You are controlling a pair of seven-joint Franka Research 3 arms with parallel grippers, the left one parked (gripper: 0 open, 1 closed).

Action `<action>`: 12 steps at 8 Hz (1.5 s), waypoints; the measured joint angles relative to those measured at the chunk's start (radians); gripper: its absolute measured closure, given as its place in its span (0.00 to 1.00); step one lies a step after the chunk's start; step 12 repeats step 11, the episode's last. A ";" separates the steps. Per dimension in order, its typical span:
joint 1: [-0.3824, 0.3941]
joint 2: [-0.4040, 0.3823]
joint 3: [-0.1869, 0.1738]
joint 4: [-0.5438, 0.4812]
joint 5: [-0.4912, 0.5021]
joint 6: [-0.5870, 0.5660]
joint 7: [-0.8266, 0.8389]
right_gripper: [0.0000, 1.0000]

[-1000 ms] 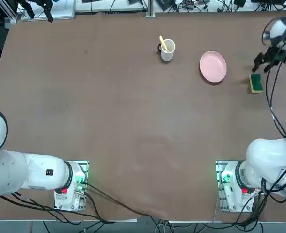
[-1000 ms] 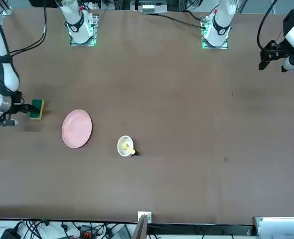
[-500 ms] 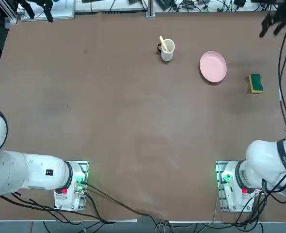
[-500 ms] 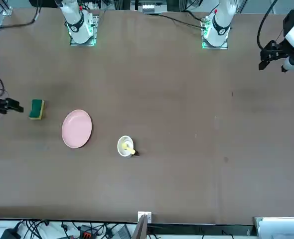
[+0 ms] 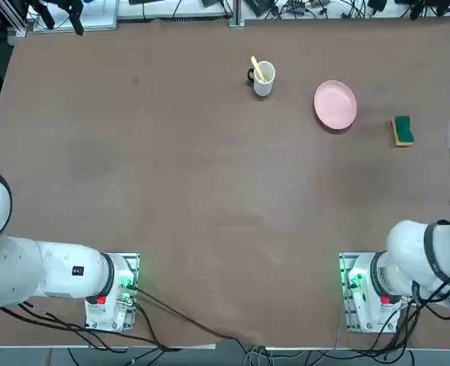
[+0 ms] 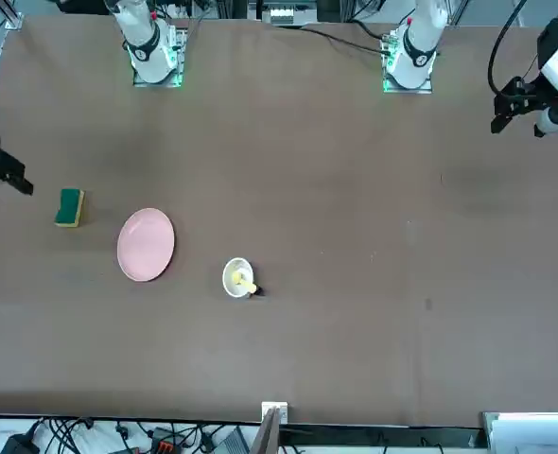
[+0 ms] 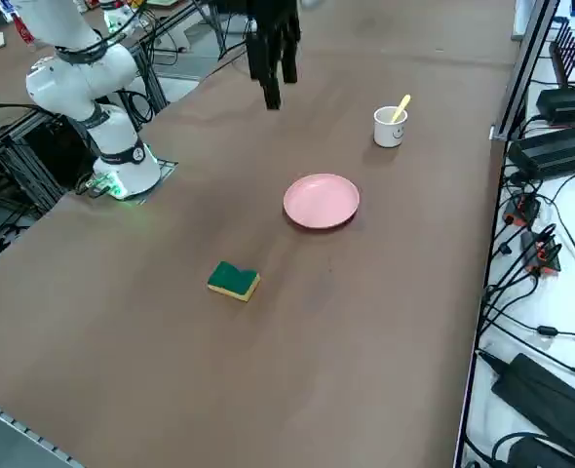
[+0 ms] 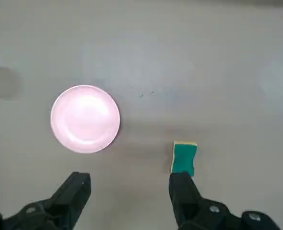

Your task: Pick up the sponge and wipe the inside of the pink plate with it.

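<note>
The sponge (image 5: 402, 130) (image 6: 69, 207) (image 7: 234, 281) (image 8: 183, 158), dark green on top with a yellow body, lies flat on the brown table near its right side. The round pink plate (image 5: 335, 105) (image 6: 146, 244) (image 7: 321, 200) (image 8: 85, 119) sits a short way from it, toward the table's middle, with nothing in it. My right gripper (image 6: 5, 183) (image 7: 279, 86) (image 8: 129, 191) hangs high above the table, open, with nothing between its fingers. In the wrist view both the sponge and the plate lie far below it.
A white cup (image 5: 263, 78) (image 6: 238, 277) (image 7: 390, 125) with a yellow utensil in it stands beyond the plate, on the side away from the sponge. Cables and black power units (image 7: 551, 146) run along the table's far edge.
My right gripper has risen from just beside the sponge and drawn off toward the plate. It has stayed open. Sponge and plate have not moved.
</note>
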 joint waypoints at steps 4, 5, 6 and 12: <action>0.107 0.002 -0.062 0.099 0.020 -0.132 0.002 0.00; 0.206 -0.007 -0.149 0.104 0.039 -0.148 0.008 0.00; 0.301 -0.022 -0.246 0.096 0.072 -0.157 0.014 0.00; 0.543 -0.115 -0.551 -0.032 0.135 -0.126 0.013 0.00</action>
